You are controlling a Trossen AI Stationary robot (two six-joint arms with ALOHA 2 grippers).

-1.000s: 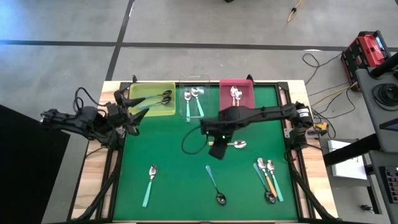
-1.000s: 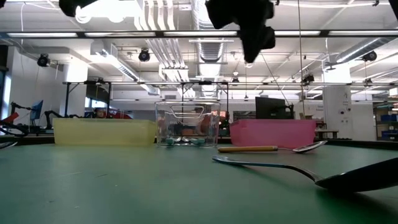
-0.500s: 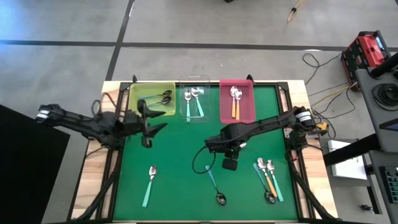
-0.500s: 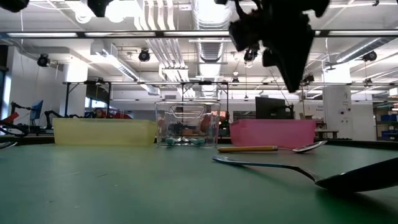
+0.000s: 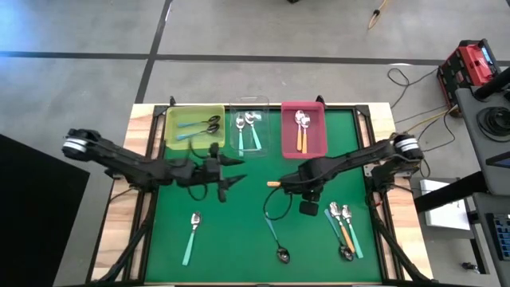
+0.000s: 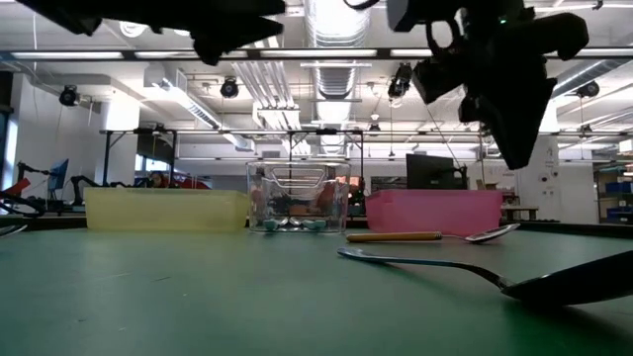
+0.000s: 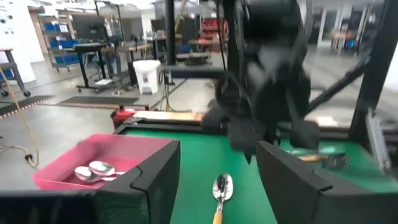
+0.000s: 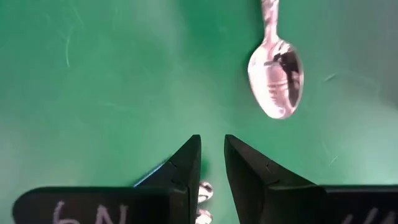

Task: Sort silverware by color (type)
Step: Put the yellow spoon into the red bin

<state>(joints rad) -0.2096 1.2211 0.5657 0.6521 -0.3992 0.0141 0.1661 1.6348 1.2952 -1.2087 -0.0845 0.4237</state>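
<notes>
Both grippers hover above the green table and touch nothing. My left gripper [image 5: 236, 170] [image 7: 219, 152] is half open near the table's middle, pointing toward the right side. Ahead of it an orange-handled spoon [image 7: 221, 190] [image 5: 275, 183] lies flat, partly under the right arm. My right gripper [image 5: 307, 208] [image 8: 212, 142] points down with a narrow gap between its fingers, close to a silver spoon bowl [image 8: 277, 78]. Other loose spoons lie flat: a teal one [image 5: 191, 237], a dark-bowled teal one [image 5: 276, 237], and a mixed cluster [image 5: 343, 227].
Three trays line the far edge. The yellow-green tray [image 5: 177, 135] holds dark-bowled teal spoons, the clear tray [image 5: 249, 102] teal silver-bowled spoons, and the pink tray [image 5: 317, 135] [image 7: 143, 146] orange-handled spoons. A black cable [image 5: 271, 209] loops below the right arm. Bare green mat lies between the two arms' near sides.
My left gripper has swung away from the yellow-green tray toward the table's middle and right. My right gripper has moved toward the near and right edges, past the orange-handled spoon, and sits lower in the low view. No spoon has moved.
</notes>
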